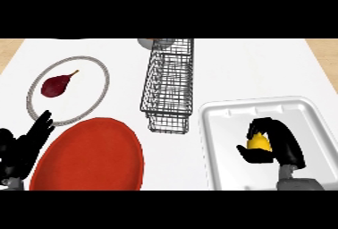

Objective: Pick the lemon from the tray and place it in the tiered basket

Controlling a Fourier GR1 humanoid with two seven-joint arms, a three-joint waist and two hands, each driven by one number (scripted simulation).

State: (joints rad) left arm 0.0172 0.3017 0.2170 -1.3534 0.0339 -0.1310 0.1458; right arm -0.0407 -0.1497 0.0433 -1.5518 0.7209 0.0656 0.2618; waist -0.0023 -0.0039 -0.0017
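Note:
A yellow lemon [259,142] lies in the white tray [224,116] at the right of the counter. My right hand [285,142] is over it, with fingers and thumb curled round the lemon so that only part of its yellow skin shows. The wire tiered basket [169,85] stands just left of the tray, stretching from mid-counter to the far edge. My left hand [21,145] rests at the lower left edge with its fingers straight and pointing up, holding nothing.
A large red plate [89,156] lies at the near left beside my left hand. Behind it a white plate [92,96] with a grey rim carries a dark red pear-shaped fruit [57,85]. A grey round object [150,43] shows behind the basket.

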